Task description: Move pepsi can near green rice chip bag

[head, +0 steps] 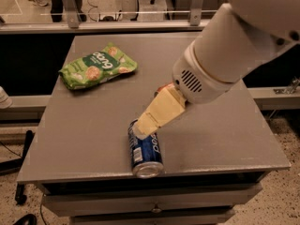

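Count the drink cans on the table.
2. The pepsi can lies on its side by the front edge, under the gripper; an orange-red can sits mostly hidden behind the arm.

Table [79,135]: the green rice chip bag [98,65] lies toward the far-left corner. The pepsi can [146,153] lies on its side at the middle of the front edge. The gripper [139,132] sits at the can's far end. Behind it, near centre, apparently a second can [162,86], mostly hidden.

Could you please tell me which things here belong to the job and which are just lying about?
Job: pepsi can lying on its side; chip bag; pincer at the can's far end.
Lying about: red can, mostly hidden behind the pincer.
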{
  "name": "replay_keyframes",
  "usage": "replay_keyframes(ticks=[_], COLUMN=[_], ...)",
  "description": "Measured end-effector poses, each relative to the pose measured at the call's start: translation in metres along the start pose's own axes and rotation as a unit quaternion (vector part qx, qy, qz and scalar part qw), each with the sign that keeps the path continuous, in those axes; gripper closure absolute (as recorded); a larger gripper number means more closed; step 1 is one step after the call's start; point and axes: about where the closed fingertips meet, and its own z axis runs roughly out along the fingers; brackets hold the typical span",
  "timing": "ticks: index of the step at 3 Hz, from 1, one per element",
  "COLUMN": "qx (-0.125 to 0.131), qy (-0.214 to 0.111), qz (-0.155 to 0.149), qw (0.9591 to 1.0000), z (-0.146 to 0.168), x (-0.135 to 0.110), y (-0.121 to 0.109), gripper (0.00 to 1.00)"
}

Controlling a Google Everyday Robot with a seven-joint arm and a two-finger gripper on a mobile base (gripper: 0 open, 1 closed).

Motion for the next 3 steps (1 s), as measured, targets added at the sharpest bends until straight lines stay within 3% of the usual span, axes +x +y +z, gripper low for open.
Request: replay_keyframes(ticks=[1, 2, 3], qx=[0.000, 0.021, 0.056], qy=[0.000, 0.003, 0.008], qz=[0.000, 0.030, 0.097], qw=[1.0000, 0.9993, 0.9937], z=[0.000, 0.013, 0.047], x=[0.000, 0.008, 0.027], y=[0.000, 0.007, 0.022], gripper=[0.00, 0.00, 0.00])
